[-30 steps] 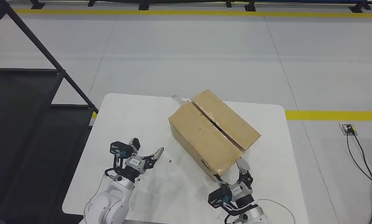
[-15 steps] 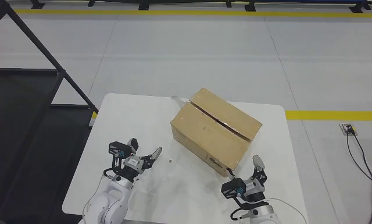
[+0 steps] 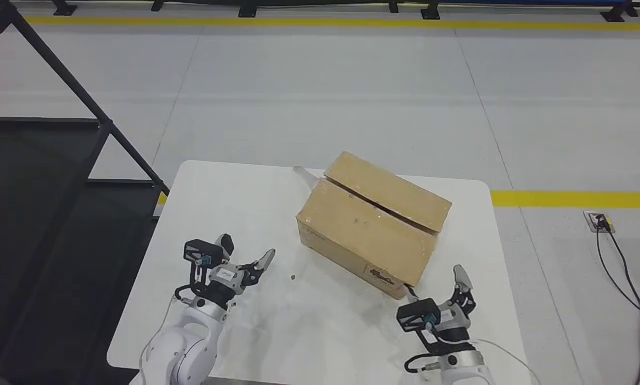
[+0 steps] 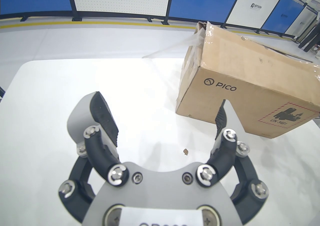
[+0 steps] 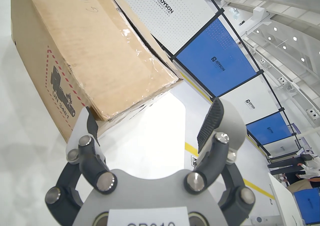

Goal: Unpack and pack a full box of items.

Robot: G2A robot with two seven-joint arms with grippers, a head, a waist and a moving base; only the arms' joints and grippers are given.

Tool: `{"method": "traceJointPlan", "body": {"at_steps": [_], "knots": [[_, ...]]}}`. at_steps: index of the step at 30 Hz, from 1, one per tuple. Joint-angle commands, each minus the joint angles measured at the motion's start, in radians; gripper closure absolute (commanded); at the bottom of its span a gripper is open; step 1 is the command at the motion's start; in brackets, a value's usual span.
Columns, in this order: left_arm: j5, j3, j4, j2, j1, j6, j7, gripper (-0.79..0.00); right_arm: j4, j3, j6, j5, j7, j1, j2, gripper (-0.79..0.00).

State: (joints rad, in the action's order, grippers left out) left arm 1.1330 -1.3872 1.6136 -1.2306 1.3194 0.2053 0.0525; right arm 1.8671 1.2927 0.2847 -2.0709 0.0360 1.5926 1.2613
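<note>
My left gripper [image 4: 161, 98] and right gripper [image 5: 152, 107] gape open, empty; the right one sits by the box [image 3: 375, 232] corner, so I reckon a careless reach could shove it toward the table [image 3: 330, 320] edge

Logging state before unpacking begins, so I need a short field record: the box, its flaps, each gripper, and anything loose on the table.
box: cardboard box, angled on the white table
flaps: shut; clear tape strip trailing off one far corner
left gripper: open, empty, apart from the box
right gripper: open, empty, by the box's near corner
loose: small brown scrap on the table between left gripper and box
</note>
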Motion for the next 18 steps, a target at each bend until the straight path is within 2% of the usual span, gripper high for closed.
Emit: {"method": "traceJointPlan", "body": {"at_steps": [1, 18], "knots": [[0.0, 0.0, 0.0, 0.0, 0.0, 0.0, 0.0, -0.785, 0.0, 0.0, 0.0, 0.0, 0.0, 0.0, 0.0, -0.785], [0.0, 0.0, 0.0, 0.0, 0.0, 0.0, 0.0, -0.785, 0.019, 0.029, -0.02, 0.048, -0.04, 0.008, 0.002, -0.785]]}}
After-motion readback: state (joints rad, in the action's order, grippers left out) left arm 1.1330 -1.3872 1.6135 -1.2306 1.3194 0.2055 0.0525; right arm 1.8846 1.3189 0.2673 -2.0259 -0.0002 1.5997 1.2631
